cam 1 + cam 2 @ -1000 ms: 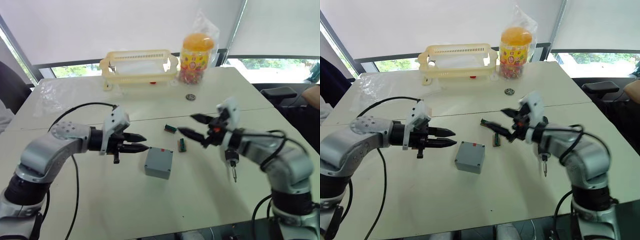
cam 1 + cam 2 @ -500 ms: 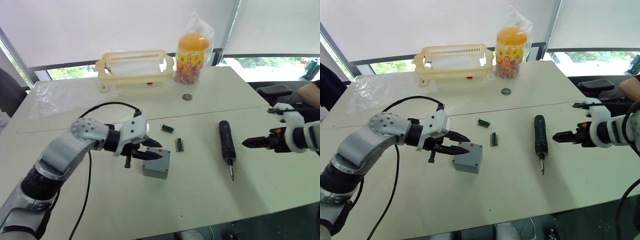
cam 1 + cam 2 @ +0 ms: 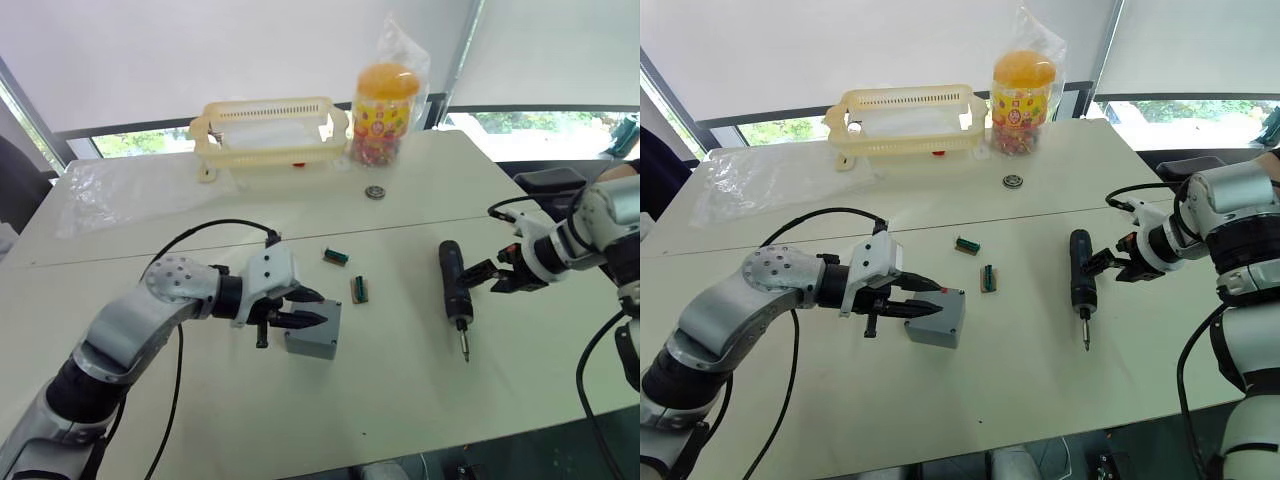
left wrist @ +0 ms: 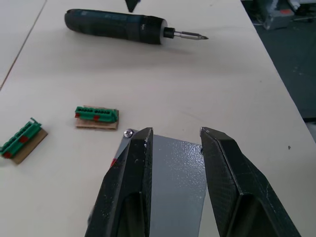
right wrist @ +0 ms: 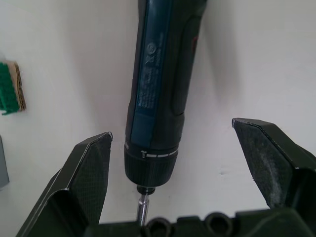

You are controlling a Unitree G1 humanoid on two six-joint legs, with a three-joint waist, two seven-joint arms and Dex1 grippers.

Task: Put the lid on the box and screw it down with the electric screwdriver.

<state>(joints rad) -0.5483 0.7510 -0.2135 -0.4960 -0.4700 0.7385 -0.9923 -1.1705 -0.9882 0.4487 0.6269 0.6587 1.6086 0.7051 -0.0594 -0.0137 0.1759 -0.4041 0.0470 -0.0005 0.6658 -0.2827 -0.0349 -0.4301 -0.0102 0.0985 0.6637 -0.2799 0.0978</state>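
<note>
The box (image 3: 314, 328) is sitting near the middle of the table (image 3: 400, 420) with its lid (image 4: 178, 178) already lying flat on top, so the first half of the job looks done and the screwing down is what is left. One small screw head is showing at a corner of the lid in the left wrist view; whether the other corners have screws, or whether any is tightened, is too small to tell. The left gripper (image 3: 304, 308) is reaching over the box's upper edge with its fingers a narrow way apart, hovering above it rather than gripping anything. Off to the right, well apart from the box, the electric screwdriver (image 3: 453, 293) is lying on its side on the table, bit pointing toward the robot. The right gripper (image 3: 478, 277) is sitting just beside its handle with the fingers spread wide on either side of the barrel, not yet closed on it. Two small green pieces (image 3: 361, 290) are lying between box and screwdriver, and a yellow basket (image 3: 268, 128) and a sweets jar (image 3: 385, 102) are standing at the far side.
</note>
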